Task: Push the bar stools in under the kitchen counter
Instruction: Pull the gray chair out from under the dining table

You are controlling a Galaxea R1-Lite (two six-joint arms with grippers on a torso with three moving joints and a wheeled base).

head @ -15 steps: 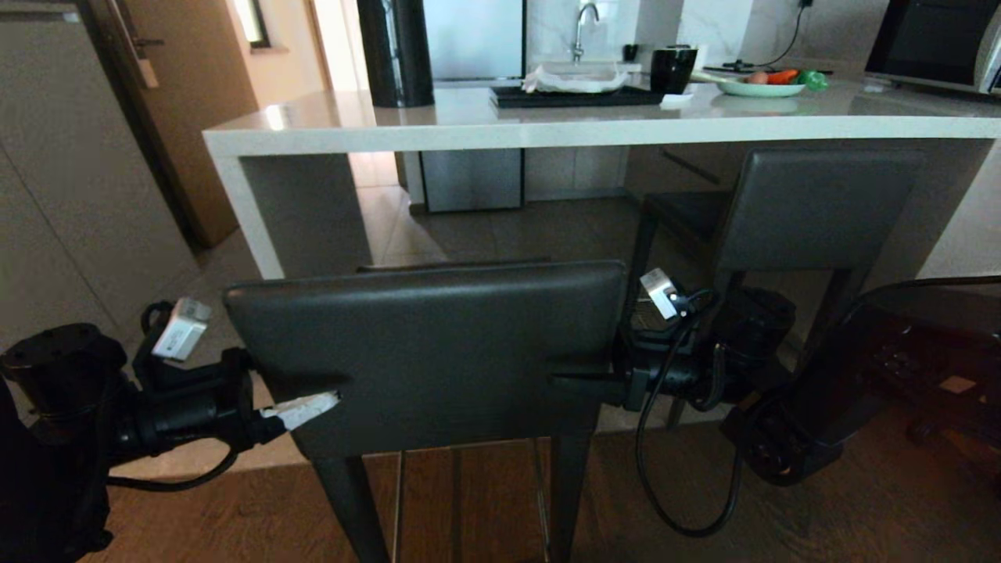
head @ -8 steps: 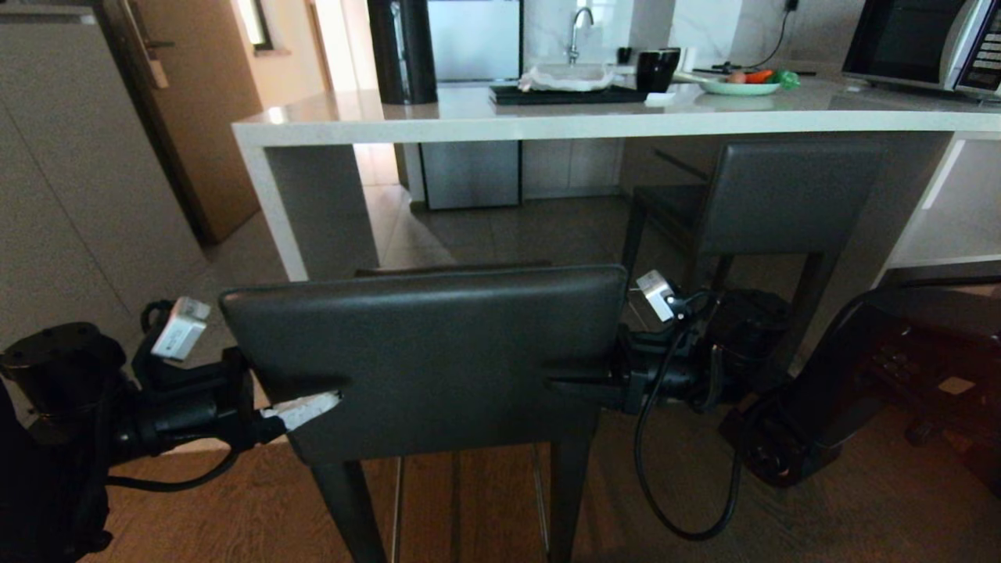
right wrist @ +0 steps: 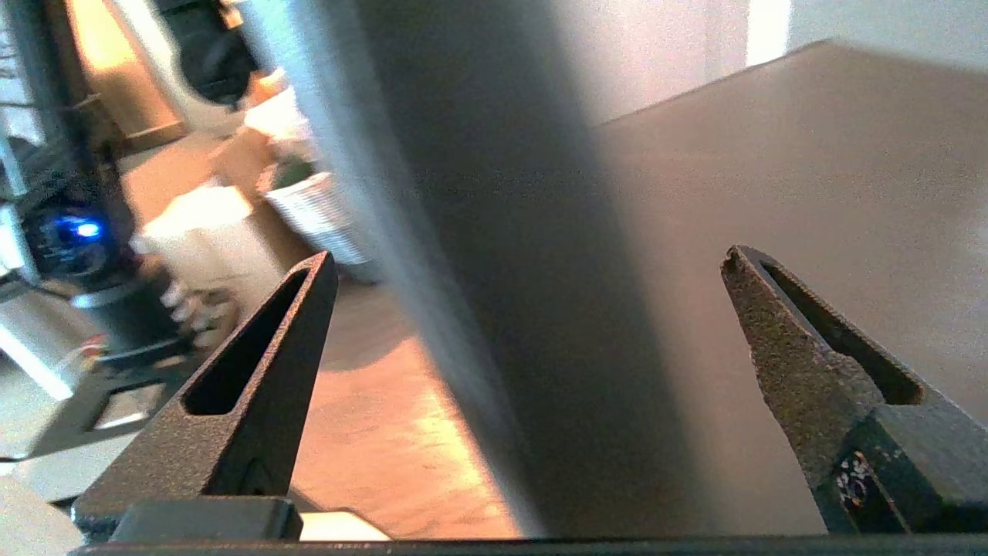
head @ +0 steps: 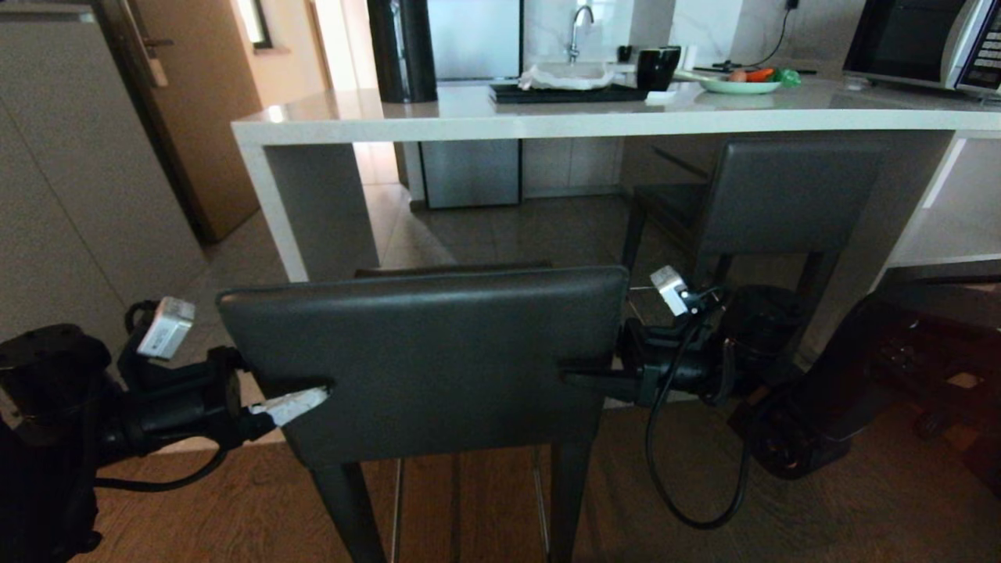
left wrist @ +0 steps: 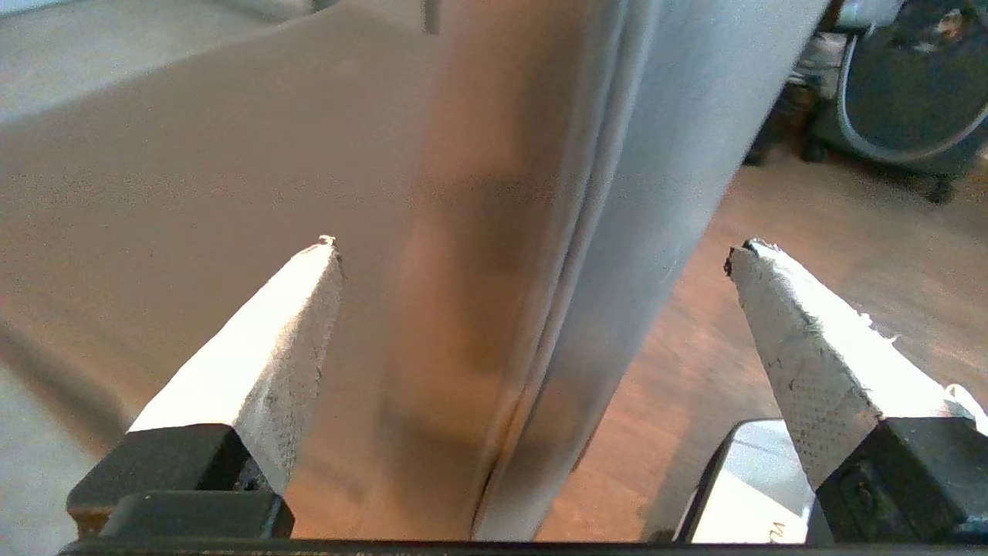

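While unclamped, fingers (left wrist: pixel 262 371) astride backrest (head: pixel 426 352)

I saw the near stool's backrest (head: pixel 426 360) in dark grey, plain, and the far stool (head: pixel 786 195) matched it. The counter (head: pixel 594 121) was pale grey-white. My left gripper (left wrist: pixel 532 255) had white, textured fingers (left wrist: pixel 285 340); my right gripper (right wrist: pixel 529 266) had dark speckled ones (right wrist: pixel 270 363). The floor (head: pixel 821 516) was brown wood grain, and a plate (head: pixel 739 86) looked pale green.
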